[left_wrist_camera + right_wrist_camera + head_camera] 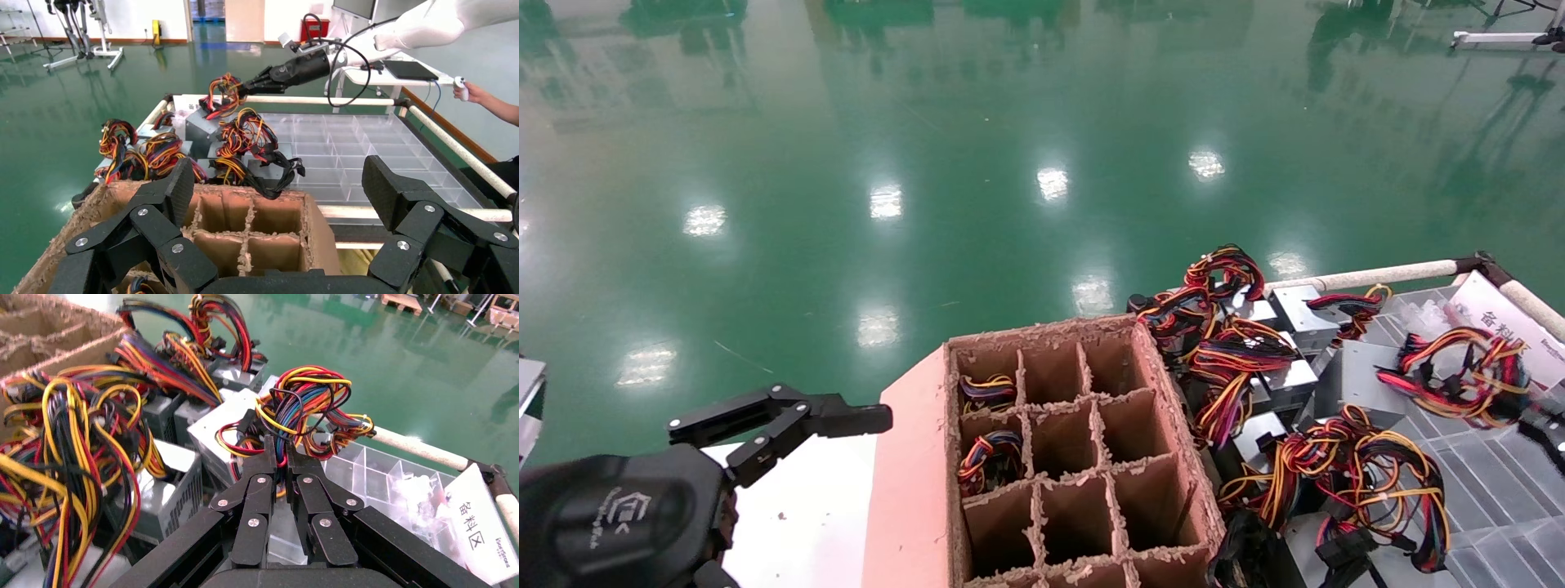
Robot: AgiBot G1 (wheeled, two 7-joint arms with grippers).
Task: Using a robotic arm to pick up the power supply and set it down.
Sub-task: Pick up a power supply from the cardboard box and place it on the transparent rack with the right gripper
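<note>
My right gripper [280,447] is shut on the coloured cable bundle [306,398] of a silver power supply [223,422]. The left wrist view shows the white robotic arm [428,24] reaching in from the far side. Its black gripper [245,87] holds that bundle [221,92] over a grey power supply [199,125]. In the head view the bundle [1459,371] hangs blurred at the right, with the right gripper [1544,425] at the picture's edge. My left gripper [780,418] [278,184] stands open with nothing in it beside the cardboard box.
A brown cardboard box [1042,327] with divider cells holds cabled units in two cells on my left side. More power supplies [1254,359] with tangled wires lie piled on a clear compartment tray [1500,490], inside white rails [1377,273]. A person's hand [471,92] shows far off.
</note>
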